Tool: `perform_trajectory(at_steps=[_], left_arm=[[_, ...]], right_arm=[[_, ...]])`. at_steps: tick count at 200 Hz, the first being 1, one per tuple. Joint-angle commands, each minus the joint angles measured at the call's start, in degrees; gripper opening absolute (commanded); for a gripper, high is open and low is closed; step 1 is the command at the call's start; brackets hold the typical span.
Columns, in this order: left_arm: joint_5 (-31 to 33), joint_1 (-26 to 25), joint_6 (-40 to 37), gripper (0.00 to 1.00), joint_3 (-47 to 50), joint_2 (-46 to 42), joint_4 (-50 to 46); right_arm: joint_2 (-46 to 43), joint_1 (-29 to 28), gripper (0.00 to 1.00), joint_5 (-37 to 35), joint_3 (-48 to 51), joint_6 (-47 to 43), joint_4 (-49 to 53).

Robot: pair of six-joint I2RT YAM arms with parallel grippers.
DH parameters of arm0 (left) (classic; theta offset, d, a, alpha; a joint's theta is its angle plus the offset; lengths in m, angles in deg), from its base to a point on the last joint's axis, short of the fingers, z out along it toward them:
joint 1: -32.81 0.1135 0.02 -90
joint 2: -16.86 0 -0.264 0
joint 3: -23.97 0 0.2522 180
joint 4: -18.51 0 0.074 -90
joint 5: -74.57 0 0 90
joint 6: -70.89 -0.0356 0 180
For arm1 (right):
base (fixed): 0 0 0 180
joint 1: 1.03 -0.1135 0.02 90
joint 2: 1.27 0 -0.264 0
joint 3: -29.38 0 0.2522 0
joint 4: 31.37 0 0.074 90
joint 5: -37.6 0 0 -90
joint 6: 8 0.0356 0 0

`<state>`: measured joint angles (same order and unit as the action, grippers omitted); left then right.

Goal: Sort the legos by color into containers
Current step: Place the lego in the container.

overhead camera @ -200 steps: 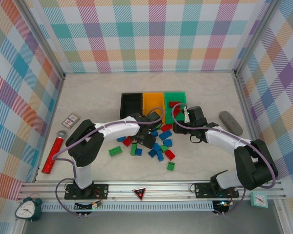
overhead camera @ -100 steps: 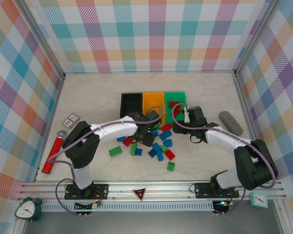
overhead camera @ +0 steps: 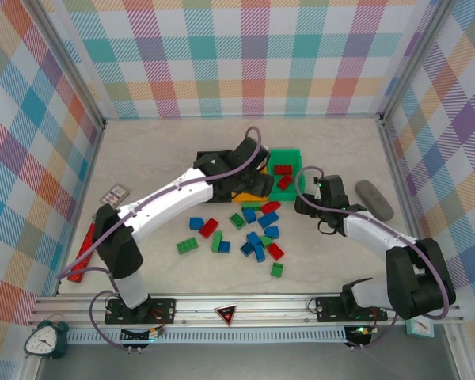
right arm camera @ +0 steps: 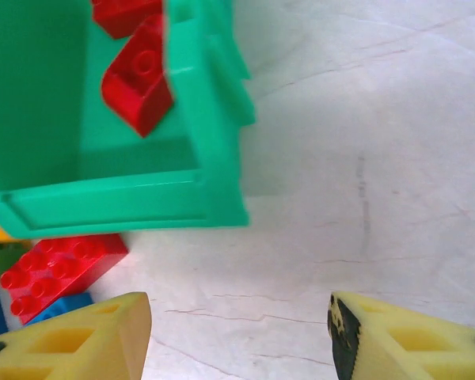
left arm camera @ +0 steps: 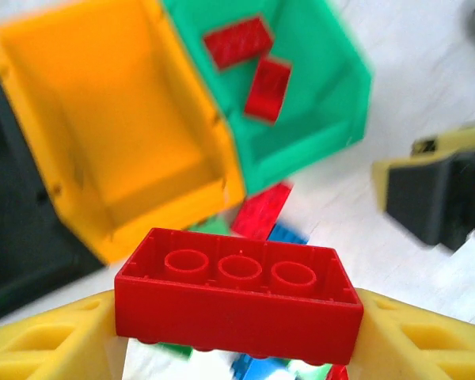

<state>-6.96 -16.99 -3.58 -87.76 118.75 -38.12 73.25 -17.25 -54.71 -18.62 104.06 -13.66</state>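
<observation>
My left gripper (left arm camera: 237,321) is shut on a red lego (left arm camera: 237,293), held by its ends with its hollow underside facing the camera. In the top view the left gripper (overhead camera: 253,179) hovers over the orange container (overhead camera: 242,193), beside the black container (overhead camera: 208,161). The green container (overhead camera: 285,153) holds two red legos (overhead camera: 283,175). My right gripper (overhead camera: 307,207) stands open and empty over bare table, just right of the green container's (right arm camera: 127,202) near corner. Several loose red, blue and green legos (overhead camera: 253,233) lie on the table in front of the containers.
A red glittery tube (overhead camera: 83,253) and a small patterned card (overhead camera: 115,194) lie at the left. A grey oblong object (overhead camera: 374,199) lies to the right of my right arm. Plaid walls close in the table on three sides.
My left gripper has risen out of the brick pile with the red lego and swung back over the orange container. My right gripper has shifted slightly right, away from the green container.
</observation>
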Motion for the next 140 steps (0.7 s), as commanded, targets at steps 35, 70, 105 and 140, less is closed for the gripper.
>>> perform_trajectory(at_steps=[35, 70, 105, 140], left_arm=[[-1.92, 0.23, -2.56, 0.66, -23.1, 20.69, -2.01], [-0.33, 1.87, -3.42, 0.67, -37.94, 31.93, -8.04], [-2.4, 2.17, -2.97, 0.84, -38.92, 32.96, -7.47], [-1.88, 1.37, -2.46, 0.89, -30.16, 26.09, -4.59]], right_arm=[[-3.13, 2.7, 0.62, 3.27, 1.84, 2.55, -1.64], [-2.89, 2.69, 0.62, 5.03, 1.91, 2.35, -2.43], [-2.98, 2.65, 0.62, 5.79, 2.07, 1.89, -2.74], [-2.21, 2.68, 0.62, 7.28, 1.95, 1.93, -3.5]])
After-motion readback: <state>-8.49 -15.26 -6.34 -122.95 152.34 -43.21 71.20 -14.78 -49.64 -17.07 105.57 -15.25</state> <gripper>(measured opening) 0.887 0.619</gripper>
